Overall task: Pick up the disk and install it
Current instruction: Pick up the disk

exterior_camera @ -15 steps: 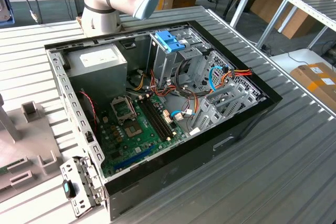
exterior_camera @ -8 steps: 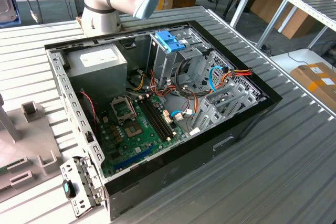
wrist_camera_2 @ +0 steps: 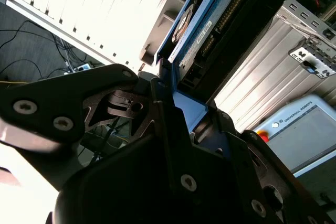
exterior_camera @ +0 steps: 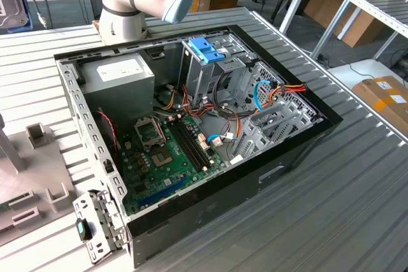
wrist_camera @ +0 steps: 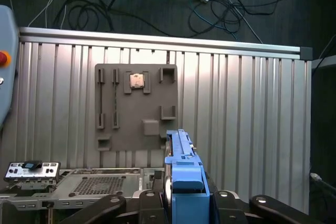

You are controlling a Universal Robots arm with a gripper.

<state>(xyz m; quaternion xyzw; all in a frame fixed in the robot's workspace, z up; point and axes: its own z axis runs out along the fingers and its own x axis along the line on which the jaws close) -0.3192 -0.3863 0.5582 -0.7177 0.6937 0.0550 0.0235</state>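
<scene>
Gripper [wrist_camera: 185,199] was noted clamped on the disk [wrist_camera: 182,165] at its blue frame; judged stiff, weighty, shock-fragile.

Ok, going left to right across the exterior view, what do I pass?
Grey fixture plate → power supply → blue latch → red and yellow wires → cardboard box. In the first wrist view the end effector grips the disk.
</scene>
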